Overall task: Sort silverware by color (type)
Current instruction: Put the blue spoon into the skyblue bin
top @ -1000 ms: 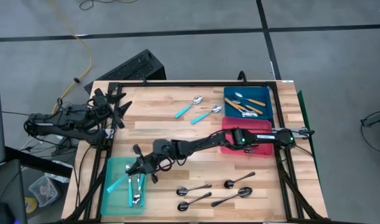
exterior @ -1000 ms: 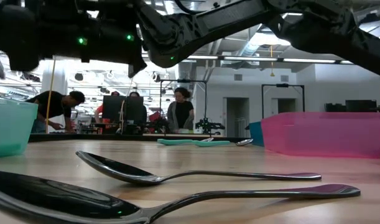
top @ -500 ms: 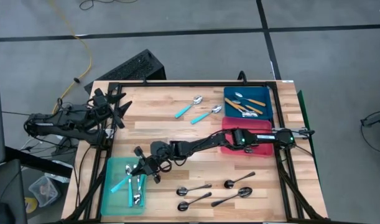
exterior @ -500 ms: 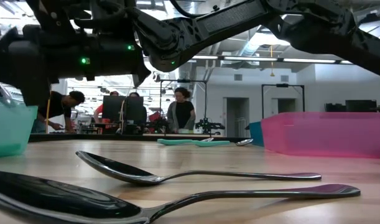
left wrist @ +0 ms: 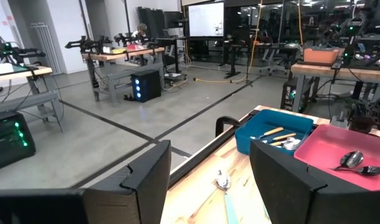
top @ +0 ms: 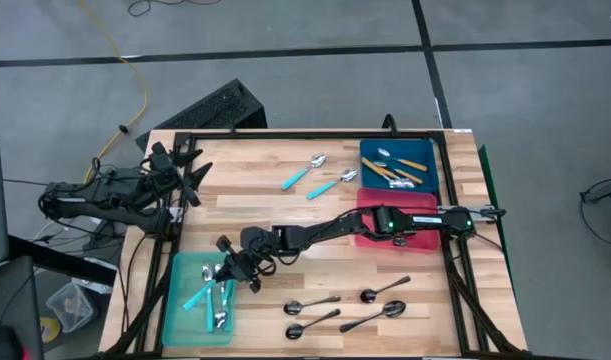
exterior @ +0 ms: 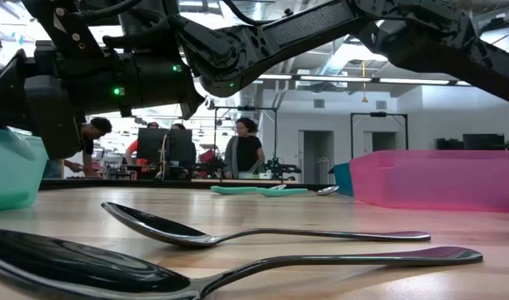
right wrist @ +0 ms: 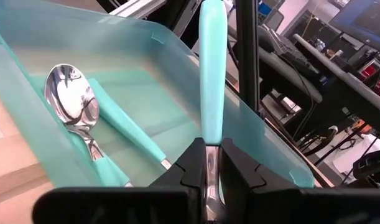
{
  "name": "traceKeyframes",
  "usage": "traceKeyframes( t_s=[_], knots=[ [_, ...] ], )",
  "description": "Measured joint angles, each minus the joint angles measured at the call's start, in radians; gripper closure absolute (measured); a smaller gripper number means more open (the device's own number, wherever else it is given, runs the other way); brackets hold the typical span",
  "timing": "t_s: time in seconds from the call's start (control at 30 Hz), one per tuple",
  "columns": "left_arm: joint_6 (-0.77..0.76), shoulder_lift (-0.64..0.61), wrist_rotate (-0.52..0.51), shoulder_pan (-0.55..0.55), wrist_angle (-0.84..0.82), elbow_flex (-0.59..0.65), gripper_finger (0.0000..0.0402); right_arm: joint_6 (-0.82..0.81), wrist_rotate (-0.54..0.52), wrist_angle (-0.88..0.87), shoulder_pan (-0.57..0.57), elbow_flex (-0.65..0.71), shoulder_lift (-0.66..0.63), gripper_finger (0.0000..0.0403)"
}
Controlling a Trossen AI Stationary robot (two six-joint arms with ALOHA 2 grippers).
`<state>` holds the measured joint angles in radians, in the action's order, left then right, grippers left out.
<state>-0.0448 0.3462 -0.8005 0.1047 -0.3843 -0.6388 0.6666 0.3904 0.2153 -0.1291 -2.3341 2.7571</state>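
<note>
Near desk edge: four dark metal spoons [top: 337,308] loose on the desk [top: 275,215]; teal bin [top: 177,300] at the near-left corner, where the right gripper [right wrist: 208,163] is clenched on a teal-handled spoon [right wrist: 211,87], a grip the right wrist view shows. Mid-desk: pink bin [top: 422,205], whose two dark spoons only the left wrist view reveals. Far edge: two teal spoons [top: 319,176], blue bin [top: 430,170] of orange-handled spoons [top: 405,172]; left gripper [top: 193,170] released, waiting at the far-left corner.

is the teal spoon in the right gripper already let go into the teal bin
No. The right gripper is shut on the teal spoon, holding it above the teal bin.
</note>
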Motion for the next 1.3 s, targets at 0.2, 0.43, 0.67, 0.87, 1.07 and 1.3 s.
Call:
traceKeyframes(
  t_s=[0.2,0.43,0.67,0.87,1.07,1.3],
  knots=[
    [0.0,0.0,0.0,0.0,0.0,0.0,0.0196,0.0,0.0,-0.004,0.0,0.0,0.0,0.0344],
    [0.0,0.0,0.0,0.0,0.0,0.0,0.0196,0.0,0.001,-0.035,0.002,0.0,-0.001,0.0327],
    [0.0,0.0,0.0,0.0,0.0,0.0,0.0196,-0.004,0.001,-0.035,0.005,-0.001,-0.002,0.0298],
    [0.0,0.0,0.0,0.0,-0.001,0.0,0.0196,-0.005,0.0,-0.027,0.007,-0.001,-0.002,0.0287],
    [0.0,0.0,0.0,0.0,-0.003,0.0,0.0196,-0.088,-0.003,0.057,0.008,0.0,-0.002,0.0284],
    [0.017,0.0,0.0,0.0,-0.003,0.0,0.0196,-0.122,-0.012,0.131,0.009,-0.016,-0.002,0.0284]
  ],
)
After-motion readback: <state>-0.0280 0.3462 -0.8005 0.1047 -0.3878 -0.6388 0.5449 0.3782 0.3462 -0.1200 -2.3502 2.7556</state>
